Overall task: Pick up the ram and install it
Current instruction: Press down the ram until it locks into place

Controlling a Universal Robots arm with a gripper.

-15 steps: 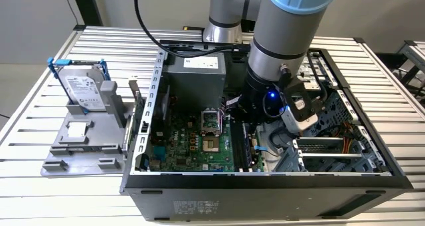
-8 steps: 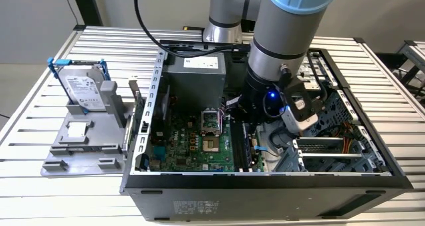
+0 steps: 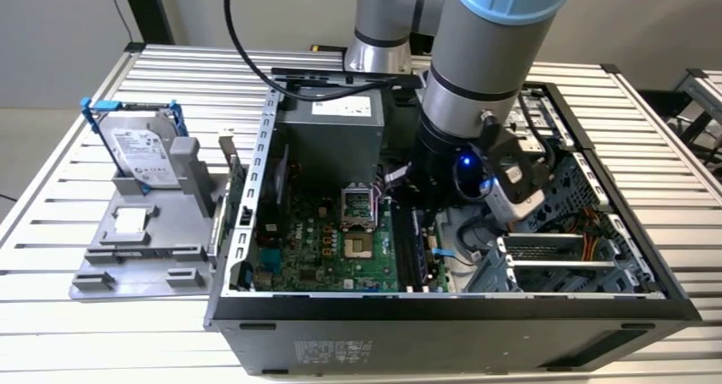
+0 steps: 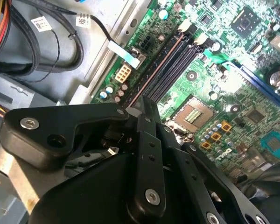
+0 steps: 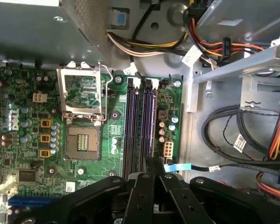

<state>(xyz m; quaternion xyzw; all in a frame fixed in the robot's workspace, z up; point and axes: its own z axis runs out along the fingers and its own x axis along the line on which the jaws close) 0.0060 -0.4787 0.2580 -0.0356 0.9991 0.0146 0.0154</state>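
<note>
The ram is standing on edge along the outermost of the black memory slots, the one nearest the bare metal side of the case; in the second wrist view it is showing as a thin brownish strip running the length of that slot. Whether it is sitting fully down in the slot, I cannot tell. The claw is clenching on the near end of that strip, its two black fingers drawn tight together over the slot, and in the first wrist view the claw is lining up with the same end of the slot row.

Just beside the slots, the empty processor socket is lying with its metal frame flipped up, on the green motherboard. On the other side of the slots, bundles of black, yellow and orange cables are curling through the case's metal bay.

In the exterior view the arm is reaching straight down into the open computer case, with the claw low over the board next to the grey power supply box. Towards the exterior view's left, well apart from the case, a grey holder is carrying a silver hard drive leaning upright in a blue frame and a small square silver chip lying flat. Everything is resting on the slatted metal worktop.
</note>
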